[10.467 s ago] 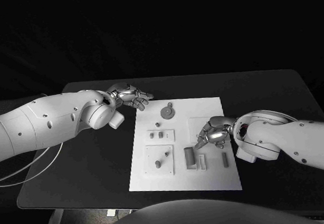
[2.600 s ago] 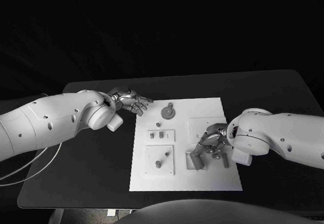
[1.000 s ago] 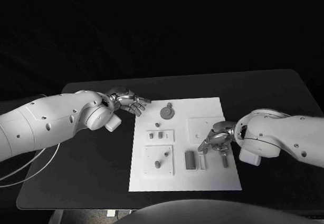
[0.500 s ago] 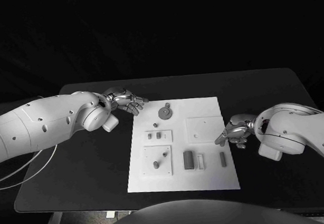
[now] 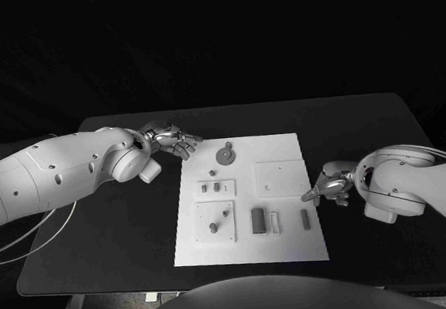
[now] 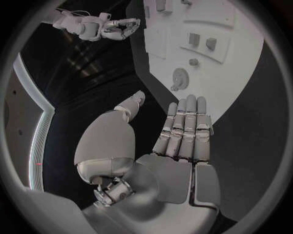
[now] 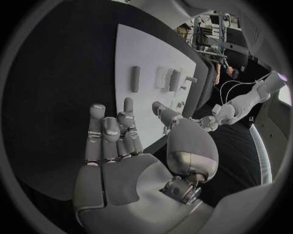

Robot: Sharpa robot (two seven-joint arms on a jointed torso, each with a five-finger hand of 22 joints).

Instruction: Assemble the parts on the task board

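Lying flat at the middle of the black table (image 5: 103,230), the task board (image 5: 294,247) is a white plate carrying several small grey parts. Item one: a round disc with a stub (image 5: 225,154) near the board's far edge, and a small peg (image 5: 212,173) just on the near side of it. Item two: a small raised white panel (image 5: 216,189) holding two short upright pieces side by side. Item three: a larger raised panel (image 5: 215,221) nearer the robot, bearing a slim slanted pin and a small knob; their exact forms are too small to tell. Item four: a plain square panel (image 5: 281,176) with a small round hole and a tiny mark on it. Item five: a dark cylinder lying on its side, a pale strip (image 5: 276,223) just beside it, and a slender dark bar (image 5: 304,220) set apart, in a row toward the board's near right. Whether any part is seated in a socket or merely resting cannot be told. Left hand (image 5: 176,140): hovering beside the board's far left corner, fingers straight and close together in the left wrist view, thumb held apart, nothing held. Right hand (image 5: 329,187): at the board's right edge over the table, fingers loosely spread and partly bent in the right wrist view, palm empty, touching no part.
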